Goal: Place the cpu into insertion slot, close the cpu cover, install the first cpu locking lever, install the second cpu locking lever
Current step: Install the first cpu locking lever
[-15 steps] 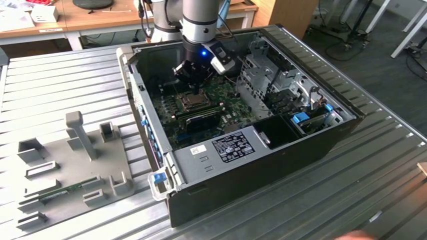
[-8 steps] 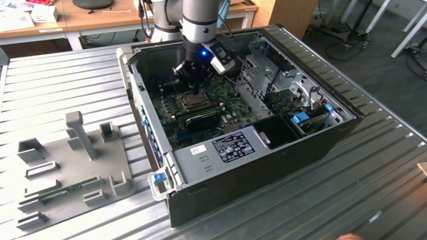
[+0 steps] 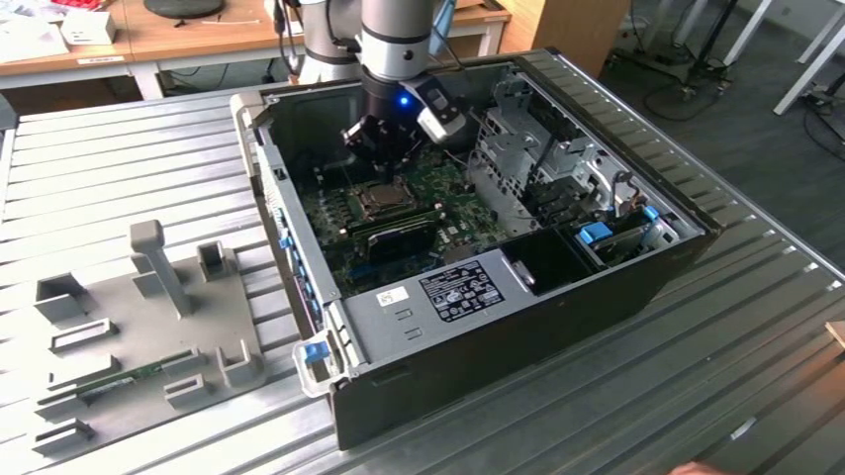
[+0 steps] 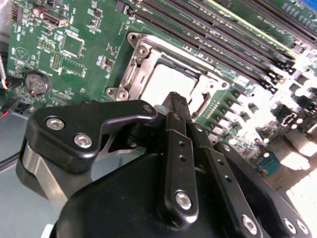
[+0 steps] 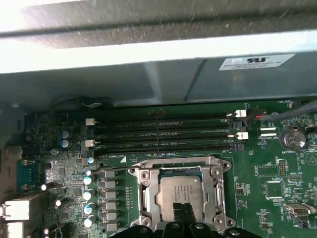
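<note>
Exterior view: the gripper (image 3: 382, 158) is positioned at the far end of the open computer case (image 3: 555, 327). In both wrist views its fingers (image 5: 177, 214) are seen pressed together, nothing gripped, just above the cpu (image 5: 181, 191). The cpu is seated in the insertion slot (image 5: 214, 163), and the cpu cover (image 5: 150, 196) is laid flat around it.

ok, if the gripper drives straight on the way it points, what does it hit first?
Most likely the cpu: the closed fingertips of the gripper aim at its metal top, framed by the window of the cpu cover. The gap between them is unclear.
</note>
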`<state>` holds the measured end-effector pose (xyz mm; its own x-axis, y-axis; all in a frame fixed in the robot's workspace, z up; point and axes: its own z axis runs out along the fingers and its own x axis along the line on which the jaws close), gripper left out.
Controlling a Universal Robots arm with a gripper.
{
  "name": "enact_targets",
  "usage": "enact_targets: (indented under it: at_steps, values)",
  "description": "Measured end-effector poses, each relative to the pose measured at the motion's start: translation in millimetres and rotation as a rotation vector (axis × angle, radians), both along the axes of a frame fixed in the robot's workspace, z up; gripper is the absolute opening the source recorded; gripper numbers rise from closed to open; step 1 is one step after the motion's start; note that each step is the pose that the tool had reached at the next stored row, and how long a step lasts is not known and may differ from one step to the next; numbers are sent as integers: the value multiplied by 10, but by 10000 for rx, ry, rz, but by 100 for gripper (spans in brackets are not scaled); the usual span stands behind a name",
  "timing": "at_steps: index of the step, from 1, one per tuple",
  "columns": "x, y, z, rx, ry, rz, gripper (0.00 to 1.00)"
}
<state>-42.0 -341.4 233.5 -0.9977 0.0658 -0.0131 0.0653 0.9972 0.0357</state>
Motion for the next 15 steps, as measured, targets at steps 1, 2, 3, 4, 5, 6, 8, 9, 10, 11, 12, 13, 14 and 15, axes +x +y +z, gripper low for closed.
enact_targets:
  at_steps: [1,2,3,4,5,6,8,9,10,11,12,13,14,15]
  values:
    - [0,0,22,0,0,1,10]
    - [0,0,43,-1,1,0,10]
    - [0,0,66,-1,1,0,10]
    - [0,0,88,-1,1,0,10]
    - [0,0,108,0,0,0,10]
    - [0,0,129,0,1,0,10]
    - [0,0,163,-2,1,0,10]
    - [0,0,176,-2,1,1,10]
    - [0,0,180,-1,1,0,10]
    - [0,0,180,1,-1,0,10]
    - [0,0,180,3,-2,0,10]
    - [0,0,181,2,-1,1,10]
    - [0,0,182,0,1,0,10]
    - [0,0,183,0,1,0,10]
